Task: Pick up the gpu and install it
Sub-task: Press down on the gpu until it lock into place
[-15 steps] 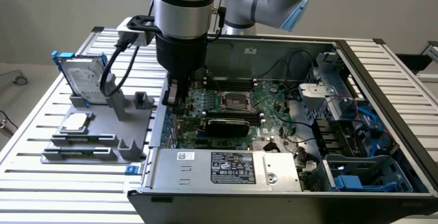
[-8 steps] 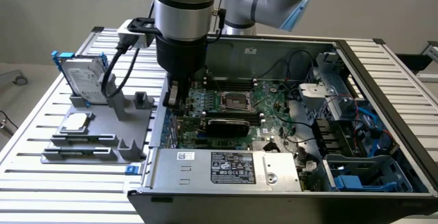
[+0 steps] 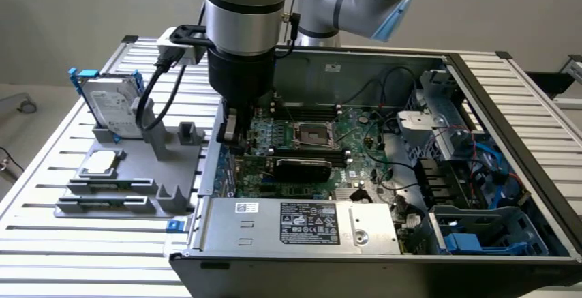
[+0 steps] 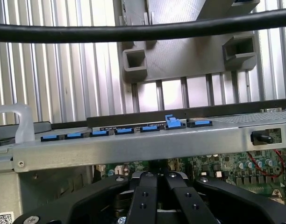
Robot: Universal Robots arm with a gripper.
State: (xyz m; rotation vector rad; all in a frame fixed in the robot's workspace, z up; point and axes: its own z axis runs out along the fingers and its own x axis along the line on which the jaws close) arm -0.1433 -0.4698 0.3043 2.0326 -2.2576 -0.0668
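Hand [image 3: 233,129] closed, fingers [image 4: 145,198] pressed together, lowered inside the open computer case [image 3: 509,100] at its exterior-view left wall, over the motherboard [image 3: 314,144]. Gpu [image 3: 302,169] sits on the motherboard, near the hand; can't tell if touching. Hard drive [image 3: 114,107] stands in the gray holder [image 3: 136,175] on the worktop [image 3: 54,243].

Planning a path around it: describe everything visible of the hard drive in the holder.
The hard drive is a silver metal slab with a pale label, held in a blue plastic frame whose corners stick out on top. It stands on edge, nearly upright, in a slot of the grey holder at the exterior view's left. Only the holder touches it.
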